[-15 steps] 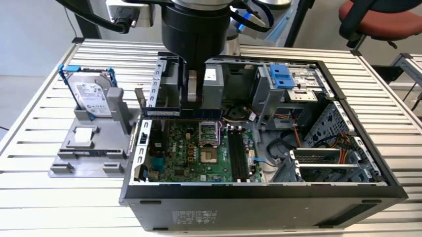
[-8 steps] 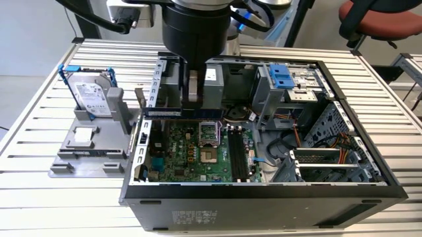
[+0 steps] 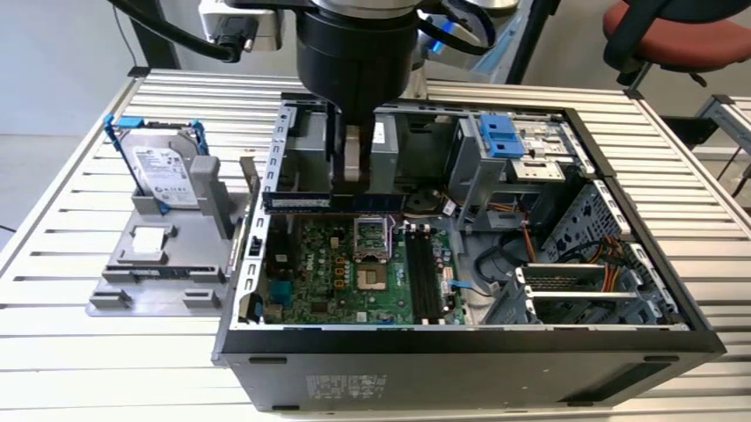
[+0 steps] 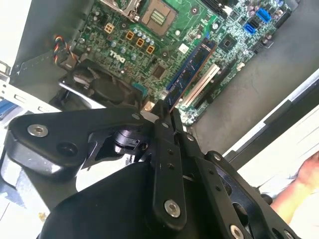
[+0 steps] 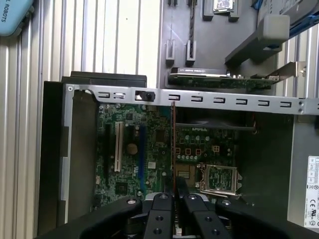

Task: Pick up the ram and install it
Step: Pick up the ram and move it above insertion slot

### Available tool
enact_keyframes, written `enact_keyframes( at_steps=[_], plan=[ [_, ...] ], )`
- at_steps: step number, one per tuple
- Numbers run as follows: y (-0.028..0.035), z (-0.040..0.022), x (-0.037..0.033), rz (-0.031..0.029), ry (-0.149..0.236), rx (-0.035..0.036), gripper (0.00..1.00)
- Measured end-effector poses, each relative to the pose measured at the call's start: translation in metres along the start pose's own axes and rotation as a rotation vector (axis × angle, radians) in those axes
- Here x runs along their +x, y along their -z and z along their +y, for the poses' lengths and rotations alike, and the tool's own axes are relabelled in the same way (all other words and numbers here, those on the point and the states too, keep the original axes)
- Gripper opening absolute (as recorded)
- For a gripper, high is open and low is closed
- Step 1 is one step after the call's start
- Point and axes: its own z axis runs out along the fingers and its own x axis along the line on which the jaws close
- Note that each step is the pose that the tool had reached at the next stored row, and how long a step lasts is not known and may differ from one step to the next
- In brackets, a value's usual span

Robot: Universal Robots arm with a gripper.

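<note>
My end effector (image 4: 167, 108) was clamped shut on the ram (image 4: 192, 69) near its middle, and the rest of the stick reached out past my fingertips. I held it just above the open computer case (image 3: 470, 338), over the green motherboard (image 3: 340, 264) and not in the black memory slots (image 3: 425, 272). In the exterior view the ram (image 3: 295, 200) lay level near the case's far wall. The case stood on the slatted bench (image 3: 70, 220) beside a grey holder (image 3: 164, 272).
</note>
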Motion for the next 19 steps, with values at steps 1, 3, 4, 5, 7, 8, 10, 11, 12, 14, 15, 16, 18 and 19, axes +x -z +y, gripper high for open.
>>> enact_keyframes(
  at_steps=[1,3,4,5,7,8,10,11,12,14,15,16,18,19],
  plan=[
    [0.0001,-0.0018,0.0001,0.0000,0.000,0.0000,0.00],
    [0.0002,-0.0053,0.0002,0.0000,0.000,0.0000,0.00],
    [0.0003,-0.0071,0.0002,0.0000,0.000,0.0000,0.00],
    [0.0004,-0.0089,0.0003,0.0001,0.000,0.0000,0.00],
    [0.0006,-0.0127,0.0004,0.0001,0.000,0.0000,0.00],
    [0.0006,-0.0146,0.0004,0.0000,0.000,0.0000,0.00],
    [0.0008,-0.0185,0.0005,0.0000,0.000,0.0000,0.00],
    [0.0009,-0.0205,0.0006,0.0001,0.000,0.0000,0.00],
    [0.0011,-0.0228,0.0006,0.0001,0.000,0.0000,0.00],
    [0.0013,-0.0274,0.0006,0.0001,0.000,0.0000,0.00],
    [0.0014,-0.0299,0.0005,0.0001,0.000,0.0000,0.00],
    [0.0015,-0.0323,0.0004,0.0001,0.000,0.0000,0.00],
    [0.0017,-0.0374,0.0002,0.0001,0.000,0.0000,0.00],
    [0.0019,-0.0400,-0.0001,0.0001,0.000,0.0000,0.00]
  ],
)
